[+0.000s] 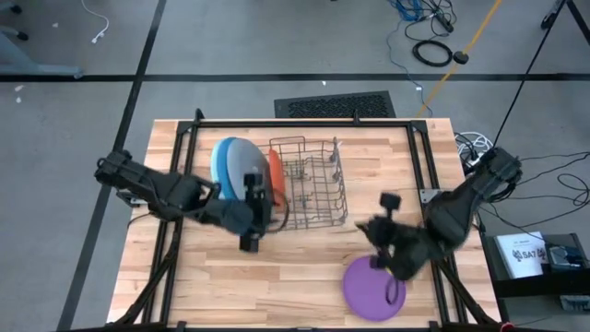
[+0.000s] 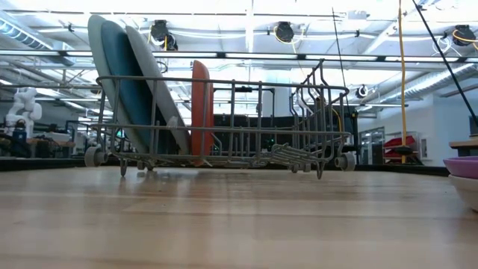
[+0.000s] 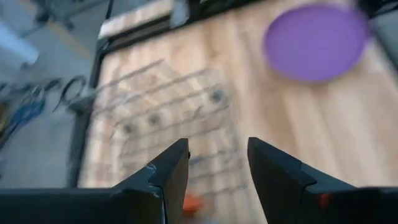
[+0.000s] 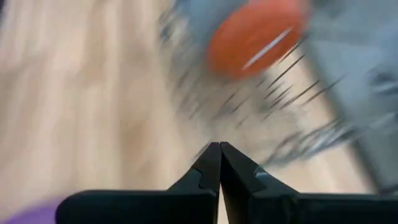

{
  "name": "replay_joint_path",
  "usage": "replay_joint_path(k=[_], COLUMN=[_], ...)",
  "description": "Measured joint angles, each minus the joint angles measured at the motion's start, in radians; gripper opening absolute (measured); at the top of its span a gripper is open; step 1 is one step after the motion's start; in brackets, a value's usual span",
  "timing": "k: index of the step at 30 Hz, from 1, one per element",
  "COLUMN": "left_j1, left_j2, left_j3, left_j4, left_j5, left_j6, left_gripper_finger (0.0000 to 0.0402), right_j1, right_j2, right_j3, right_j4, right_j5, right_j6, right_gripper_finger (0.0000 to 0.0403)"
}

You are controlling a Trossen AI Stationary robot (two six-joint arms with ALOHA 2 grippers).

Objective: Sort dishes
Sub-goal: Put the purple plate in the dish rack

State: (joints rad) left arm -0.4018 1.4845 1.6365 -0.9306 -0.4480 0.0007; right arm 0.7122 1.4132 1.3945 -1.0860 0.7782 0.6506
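Wire dish rack (image 1: 309, 181) is standing near the centre of the wooden desk (image 1: 230, 277) and serving as the landmark. 3 large plates are leaning on edge in the rack's end toward the left arm: the pale blue plate (image 2: 101, 60) outermost, the blue plate (image 2: 131, 90) against it, the grey plate (image 2: 157, 82) next inward. The orange plate (image 2: 202, 104) is standing upright in the slot just beside them, closer to the rack's middle. The purple plate (image 1: 373, 286) is lying flat on the desk, well apart from the rack, on the right arm's side.

The left pincer (image 3: 217, 165) is hovering over the plate end of the rack with its fingers spread and nothing between them. The right pincer (image 4: 219, 163) is hanging near the purple plate, between it and the rack, with its fingers pressed together on nothing.
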Motion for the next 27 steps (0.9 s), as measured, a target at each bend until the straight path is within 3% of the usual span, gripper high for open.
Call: replay_joint_path(k=[4,7,12,14,18,21,27], left_j1=[-0.061,-0.096,-0.157,-0.183,-0.249,-0.287,-0.330], left_j2=[0.001,0.002,0.002,0.002,0.002,0.002,0.002], left_j3=[-0.061,-0.098,-0.164,-0.205,-0.296,-0.358,-0.407], left_j4=[0.165,0.258,0.369,0.393,0.430,0.428,0.438], left_j5=[-0.011,-0.084,-0.154,-0.198,-0.390,-0.443,-0.516], left_j6=[0.004,-0.018,-0.094,-0.138,-0.247,-0.329,-0.359], left_gripper_finger=[0.0166,0.0166,0.0166,0.0166,0.0166,0.0166,0.0166], right_j1=[0.087,0.103,0.093,0.093,0.092,0.086,0.050], right_j2=[0.058,0.118,0.233,0.272,0.316,0.328,0.344], right_j3=[-0.001,-0.001,-0.001,-0.002,-0.002,-0.002,-0.002], right_j4=[-0.071,-0.077,-0.108,-0.150,-0.165,-0.131,-0.115], right_j5=[-0.174,-0.273,-0.473,-0.499,-0.506,-0.519,-0.539], right_j6=[0.174,0.272,0.360,0.377,0.361,0.314,0.231], right_gripper_finger=[0.0000,0.0001,0.0040,0.0067,0.0130,0.0168,0.0187])
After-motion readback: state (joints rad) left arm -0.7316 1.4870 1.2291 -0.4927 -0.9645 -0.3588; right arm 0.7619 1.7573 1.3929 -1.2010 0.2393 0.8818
